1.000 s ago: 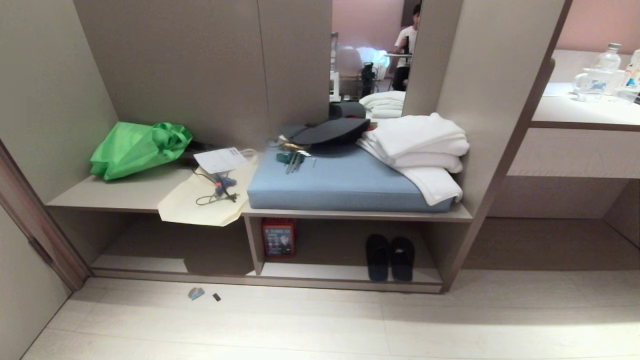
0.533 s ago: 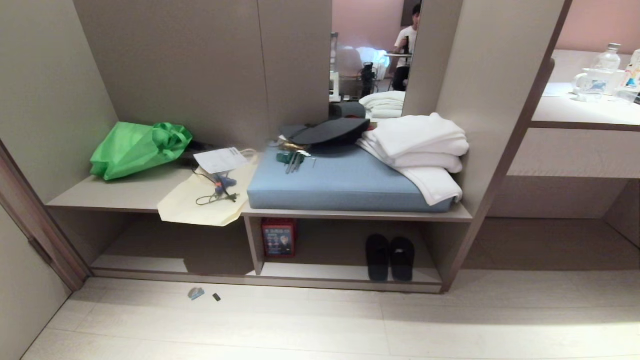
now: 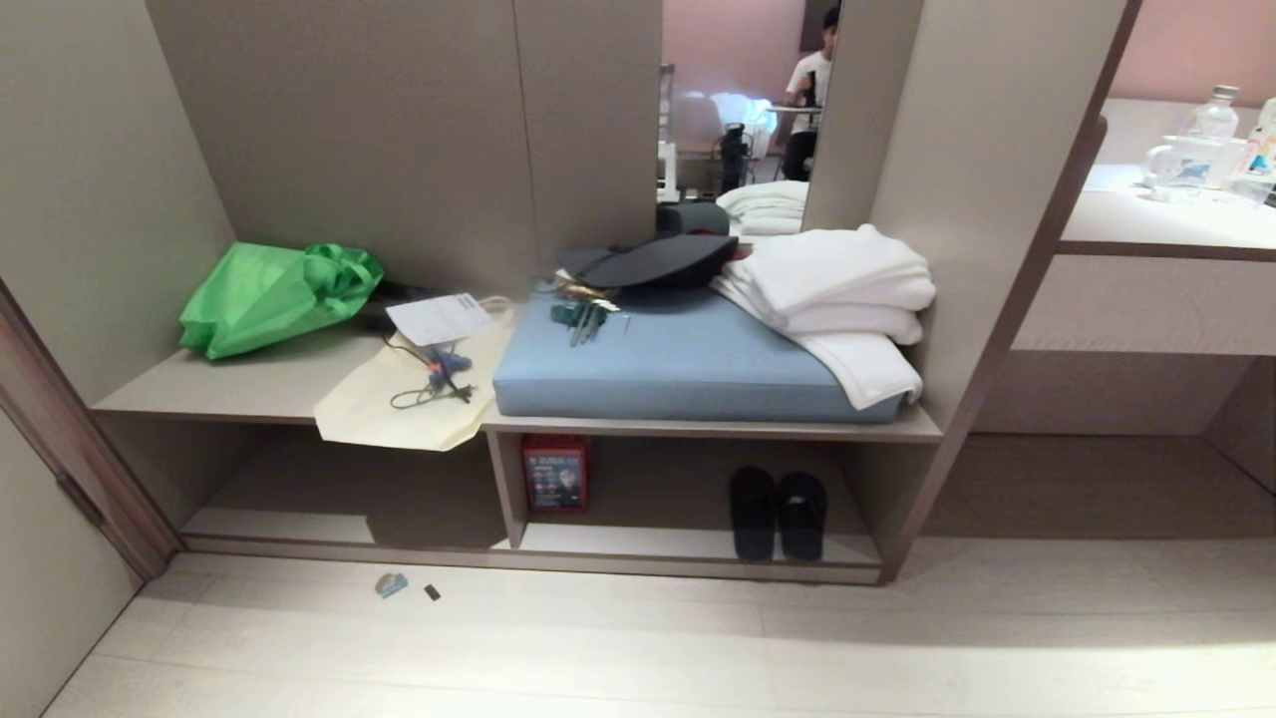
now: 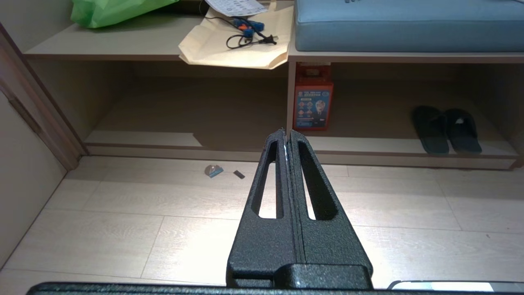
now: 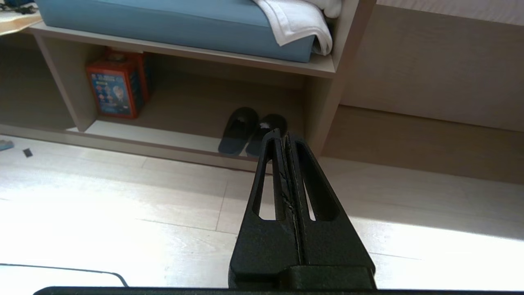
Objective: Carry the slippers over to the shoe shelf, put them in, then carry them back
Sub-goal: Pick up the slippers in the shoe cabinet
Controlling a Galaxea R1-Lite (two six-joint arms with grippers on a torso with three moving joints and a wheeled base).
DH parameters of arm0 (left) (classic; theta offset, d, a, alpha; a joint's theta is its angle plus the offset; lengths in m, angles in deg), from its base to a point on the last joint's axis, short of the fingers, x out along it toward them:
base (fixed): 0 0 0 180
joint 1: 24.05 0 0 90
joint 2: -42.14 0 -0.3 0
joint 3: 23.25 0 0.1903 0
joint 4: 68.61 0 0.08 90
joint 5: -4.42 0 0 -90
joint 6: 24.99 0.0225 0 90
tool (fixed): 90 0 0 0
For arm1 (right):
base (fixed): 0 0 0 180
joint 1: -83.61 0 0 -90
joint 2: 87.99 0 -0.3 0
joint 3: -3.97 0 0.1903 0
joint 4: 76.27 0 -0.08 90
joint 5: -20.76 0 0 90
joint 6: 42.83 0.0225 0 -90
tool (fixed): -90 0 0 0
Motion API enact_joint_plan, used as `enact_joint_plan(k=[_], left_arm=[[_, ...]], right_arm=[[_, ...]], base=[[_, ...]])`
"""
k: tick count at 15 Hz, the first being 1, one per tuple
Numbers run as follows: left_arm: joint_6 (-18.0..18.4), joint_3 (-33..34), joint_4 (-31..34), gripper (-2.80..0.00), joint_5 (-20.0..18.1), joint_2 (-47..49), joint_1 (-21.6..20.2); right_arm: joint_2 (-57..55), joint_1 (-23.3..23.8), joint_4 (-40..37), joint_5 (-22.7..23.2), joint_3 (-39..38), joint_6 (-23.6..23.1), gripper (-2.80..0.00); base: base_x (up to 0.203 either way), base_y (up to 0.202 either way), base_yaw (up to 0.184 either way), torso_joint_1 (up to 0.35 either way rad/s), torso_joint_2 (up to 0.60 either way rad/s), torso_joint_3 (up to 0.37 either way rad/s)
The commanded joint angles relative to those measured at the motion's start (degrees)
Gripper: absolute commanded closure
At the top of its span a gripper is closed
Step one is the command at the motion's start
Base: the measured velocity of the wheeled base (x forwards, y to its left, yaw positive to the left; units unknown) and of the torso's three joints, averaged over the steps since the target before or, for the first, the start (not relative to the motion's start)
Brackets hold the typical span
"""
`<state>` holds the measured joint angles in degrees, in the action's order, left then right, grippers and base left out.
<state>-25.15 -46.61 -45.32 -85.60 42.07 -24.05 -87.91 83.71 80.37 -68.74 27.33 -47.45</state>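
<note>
The dark slippers (image 3: 778,514) lie side by side on the pale base board in the right bay of the shoe shelf (image 3: 698,543), under the bench. The left wrist view has the slippers (image 4: 446,130) off to one side. In the right wrist view the slippers (image 5: 239,129) sit just beyond my fingertips. My left gripper (image 4: 286,132) hangs shut and empty above the floor, well short of the shelf. The right gripper (image 5: 282,133) is shut too, holding nothing, also over the floor in front of the shelf. Neither arm shows in the head view.
A red box (image 3: 555,474) stands beside the upright divider (image 3: 506,489). On the bench lie a blue cushion (image 3: 678,364), white towels (image 3: 837,289), a green bag (image 3: 269,294) and a paper bag with a cable (image 3: 419,394). Two small scraps (image 3: 392,585) lie on the floor. A seated person shows in the mirror (image 3: 812,85).
</note>
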Motion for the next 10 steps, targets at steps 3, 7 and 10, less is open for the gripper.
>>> enact_joint_plan(k=[3, 7, 10], left_arm=[[0.0, 0.0, 0.0, 0.00, -0.1, 0.1, 0.0], [0.0, 0.0, 0.0, 0.00, 0.0, 0.0, 0.0], [0.0, 0.0, 0.0, 0.00, 0.0, 0.0, 0.0]], right_arm=[[-0.1, 0.0, 0.0, 0.0, 0.0, 0.0, 0.00], [-0.1, 0.0, 0.0, 0.0, 0.0, 0.0, 0.00], [-0.1, 0.0, -0.1, -0.1, 0.0, 0.1, 0.00]], base=[[0.000, 0.000, 0.000, -0.001, 0.00, -0.161], [0.000, 0.000, 0.000, 0.007, 0.00, -0.203], [0.000, 0.000, 0.000, 0.002, 0.00, -0.204]])
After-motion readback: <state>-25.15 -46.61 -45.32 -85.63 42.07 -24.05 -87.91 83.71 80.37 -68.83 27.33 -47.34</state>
